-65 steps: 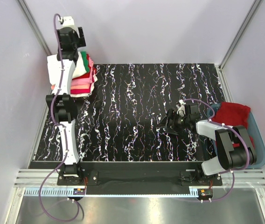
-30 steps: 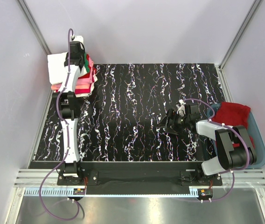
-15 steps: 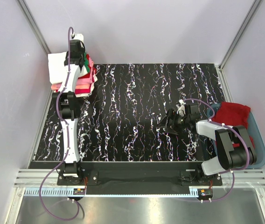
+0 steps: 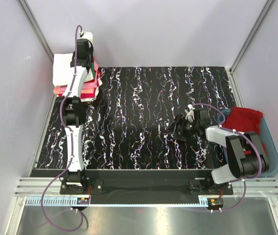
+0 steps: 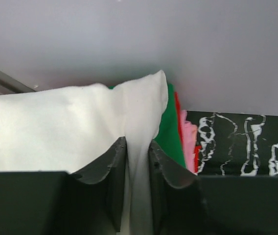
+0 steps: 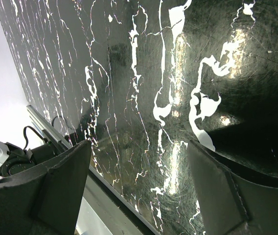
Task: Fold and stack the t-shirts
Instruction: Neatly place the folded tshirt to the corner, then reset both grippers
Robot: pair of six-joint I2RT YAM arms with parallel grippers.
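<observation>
A pile of folded t-shirts (image 4: 87,87) lies at the table's far left corner, with pink and red layers showing under a white t-shirt (image 4: 61,68) on top. My left gripper (image 4: 83,58) hangs over the pile against the back wall. In the left wrist view it (image 5: 138,147) is shut on a ridge of the white t-shirt (image 5: 56,127), with green (image 5: 171,132) and pink (image 5: 189,142) layers beside it. A red t-shirt (image 4: 244,122) lies crumpled in the blue tub (image 4: 273,156). My right gripper (image 4: 174,131) rests low over the table, open and holding nothing (image 6: 139,161).
The black marbled tabletop (image 4: 139,107) spans the middle between the two arms. The blue tub sits at the right edge beside my right arm. Pale walls close in the back and both sides, and a metal rail runs along the near edge (image 6: 109,196).
My left gripper has shifted slightly right and down over the pile, and the white t-shirt's edge moved with it. The right arm has not moved.
</observation>
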